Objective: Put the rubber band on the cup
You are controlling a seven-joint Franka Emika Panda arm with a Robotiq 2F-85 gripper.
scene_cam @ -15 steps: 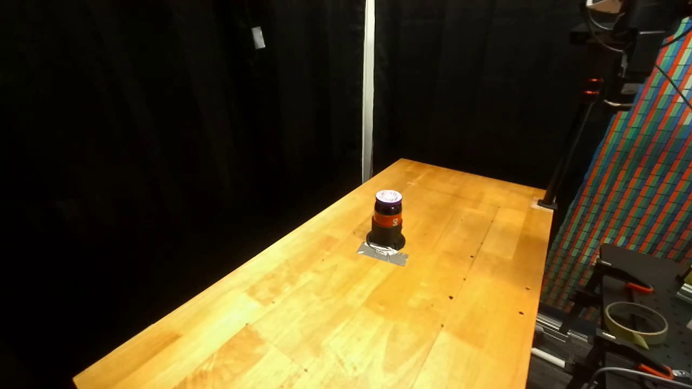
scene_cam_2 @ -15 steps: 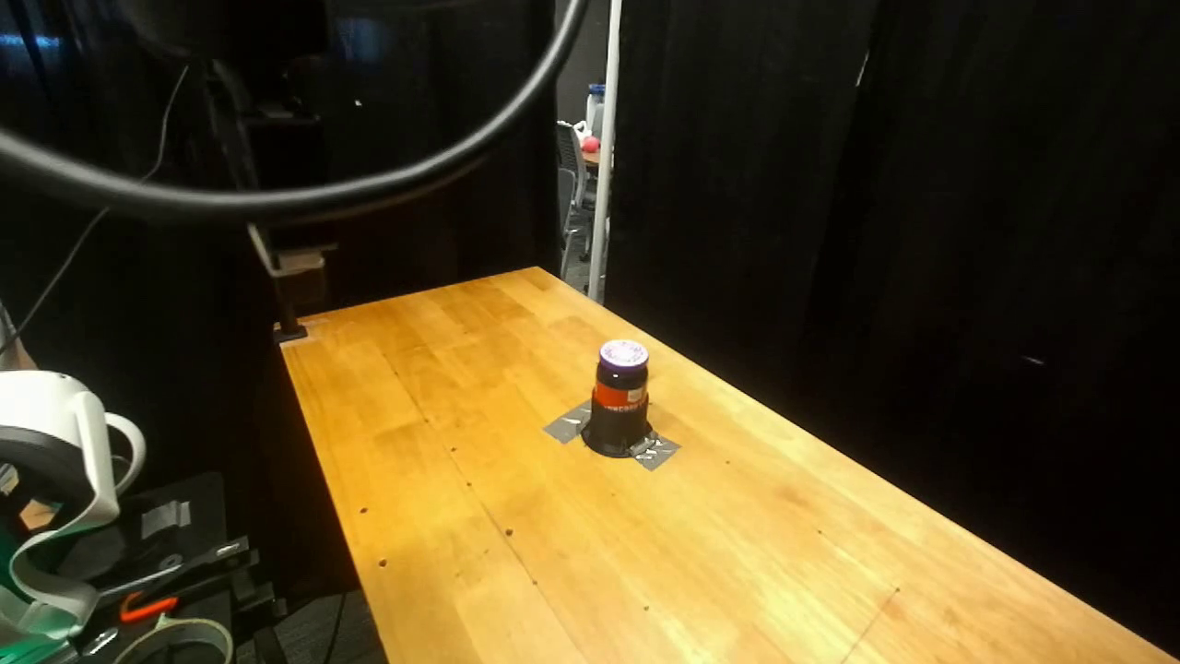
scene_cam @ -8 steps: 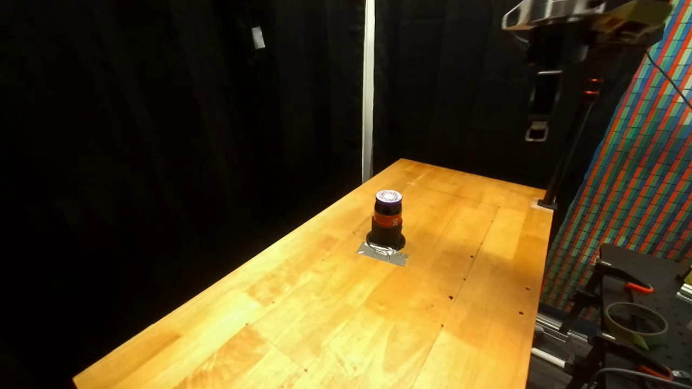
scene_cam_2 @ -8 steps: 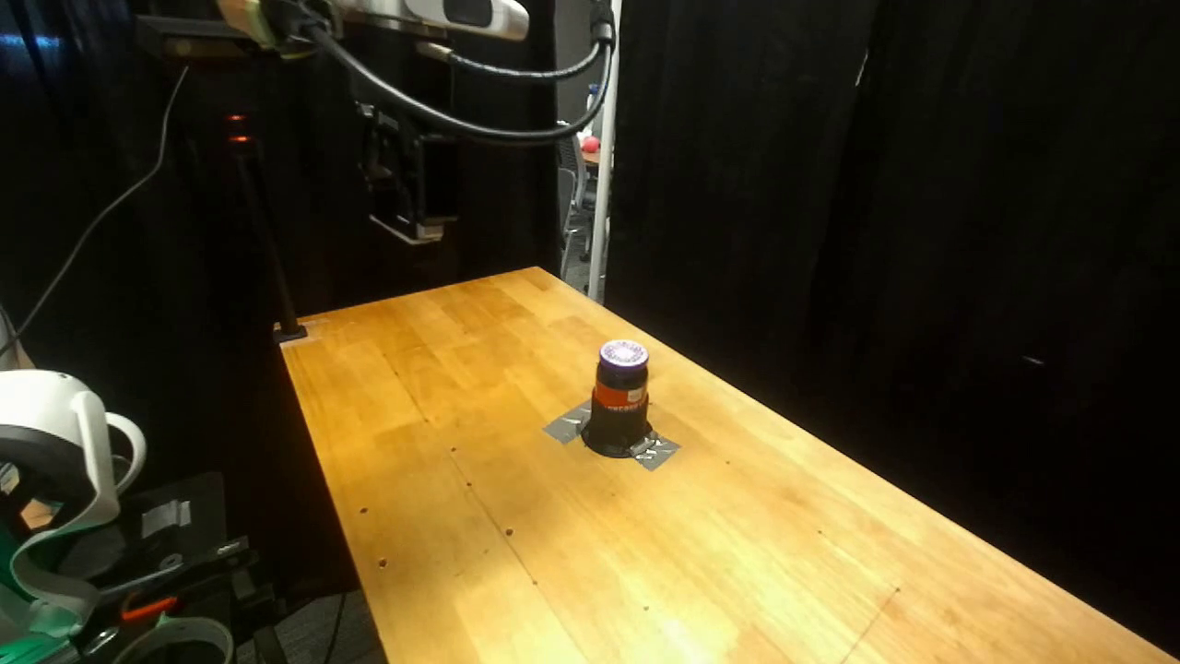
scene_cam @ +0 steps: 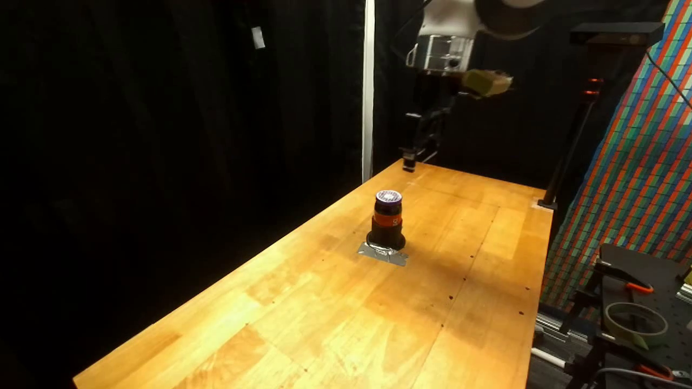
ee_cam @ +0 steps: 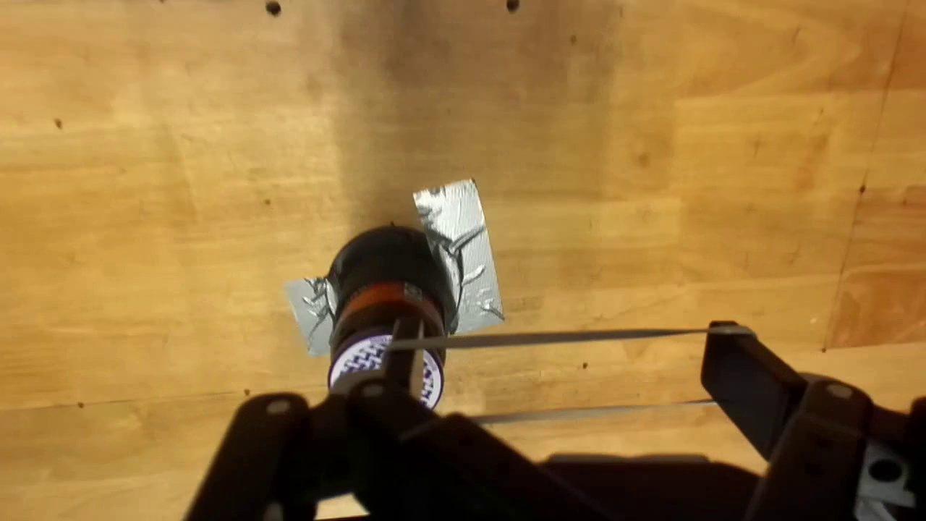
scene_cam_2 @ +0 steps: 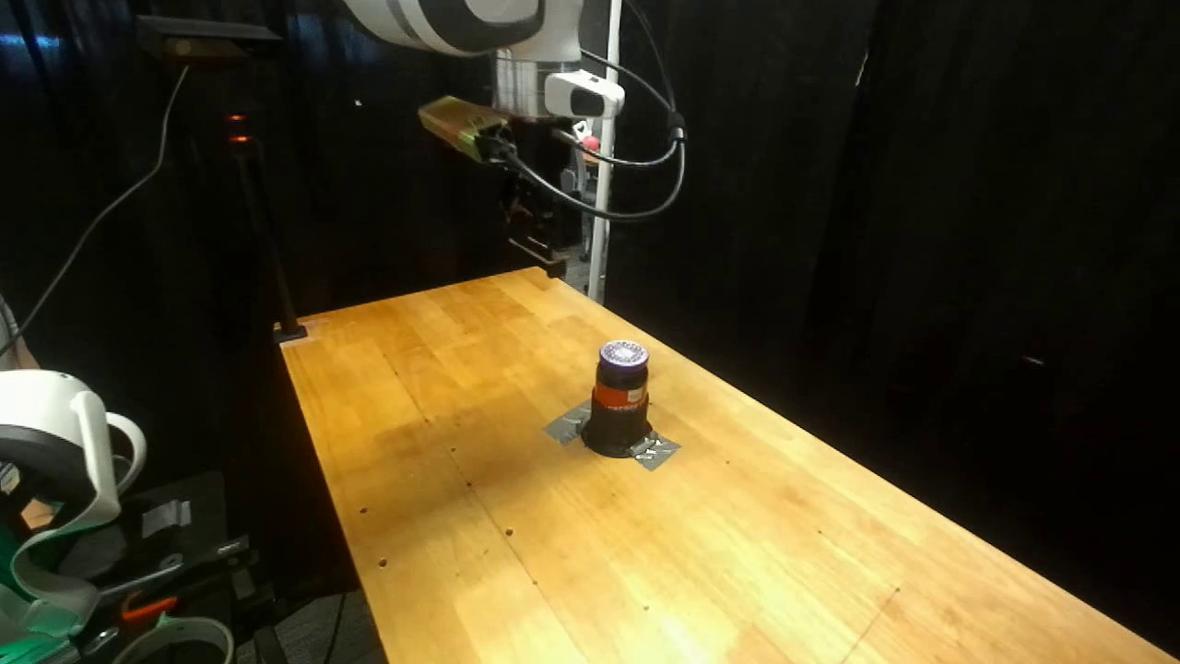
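Table: smooth yellow-brown wood in flat blocks, with little round holes.
Curtain: black cloth, hanging past a long edge of the table.
Pole: thin and black, at the far right corner in an exterior view.
Cup: round and dark, with an orange-red stripe, a pale patterned top and a wide black bottom. It stands upright between the two long edges, well away from the corners.
Tape: silver, flat and crinkly, stuck to the table on two sides of the cup's bottom.
Arm: white and silver, smooth and rounded.
Gripper: black, up over the table, higher than the cup.
Fingers: dark, wide apart.
Band: thin gray rubber, pulled into two straight strips, looped around both fingers. It is apart from the cup.
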